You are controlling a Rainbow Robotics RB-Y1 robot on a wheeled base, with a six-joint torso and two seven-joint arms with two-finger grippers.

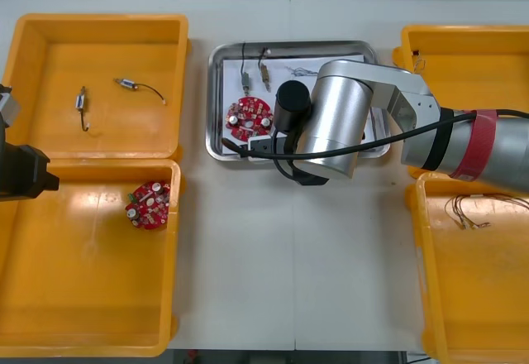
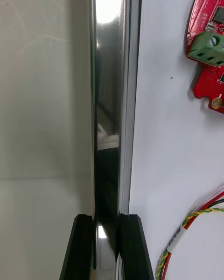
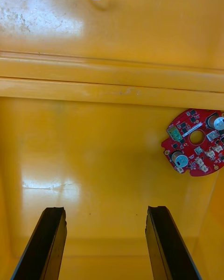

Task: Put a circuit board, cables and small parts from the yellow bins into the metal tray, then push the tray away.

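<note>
Near rim of metal tray (image 1: pixel 213 99) pinched between fingers of right gripper (image 2: pixel 106 219): narrow gap, one finger inside, one outside. Tray mid-bench (image 1: pixel 289 256), between yellow bins (image 1: pixel 463 50). Inside tray: red circuit board (image 1: pixel 250 118) beyond fingers, red and yellow cable (image 2: pixel 186 233) just beside inner finger, small metal parts (image 1: pixel 254 70) by far wall. Right arm reaching in from right, wrist over tray's near edge. Left gripper (image 3: pixel 106 210) parked over near left bin (image 1: pixel 83 298), fingers wide apart, second board (image 3: pixel 196 142) ahead, untouched.

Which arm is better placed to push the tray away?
Right. The right gripper grips the tray by its rim, a finger on each side. The left gripper hangs open over a left bin, apart from the tray.
</note>
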